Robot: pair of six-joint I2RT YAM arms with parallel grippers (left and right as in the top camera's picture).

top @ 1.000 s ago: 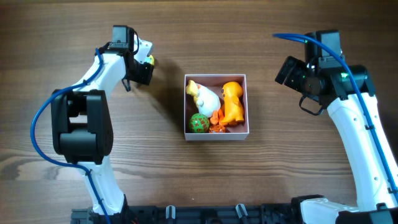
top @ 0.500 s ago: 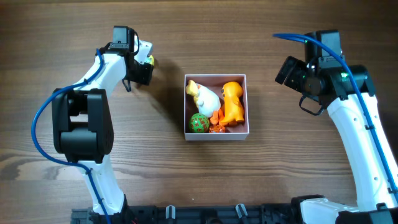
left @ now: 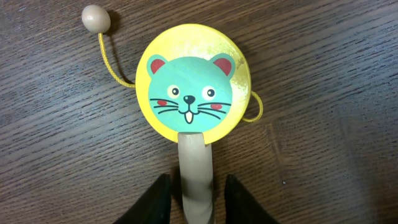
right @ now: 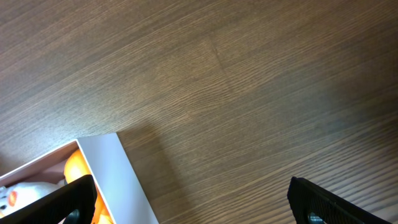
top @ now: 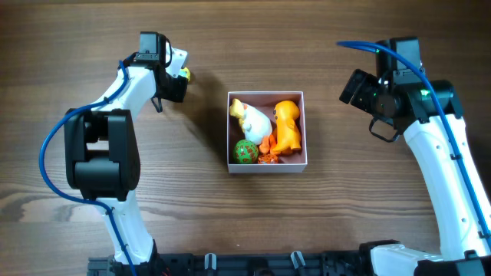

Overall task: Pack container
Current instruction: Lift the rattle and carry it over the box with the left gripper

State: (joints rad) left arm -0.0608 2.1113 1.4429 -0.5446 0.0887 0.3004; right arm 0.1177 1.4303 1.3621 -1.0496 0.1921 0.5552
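The container (top: 267,95), a small white-walled box, sits mid-table with a white duck toy (top: 255,120), an orange toy (top: 287,125) and a green ball (top: 245,152) inside. A yellow hand drum toy (left: 191,93) with a teal mouse face and a bead on a string (left: 96,18) lies on the table left of the container. My left gripper (left: 197,186) straddles its pale handle (left: 196,158), open, with a small gap on each side. My right gripper (right: 189,199) is wide open and empty, right of the container's wall (right: 121,174).
The wooden table (top: 368,199) holds nothing else. The left arm's base (top: 100,157) stands at the left, and the right arm (top: 445,176) runs down the right side.
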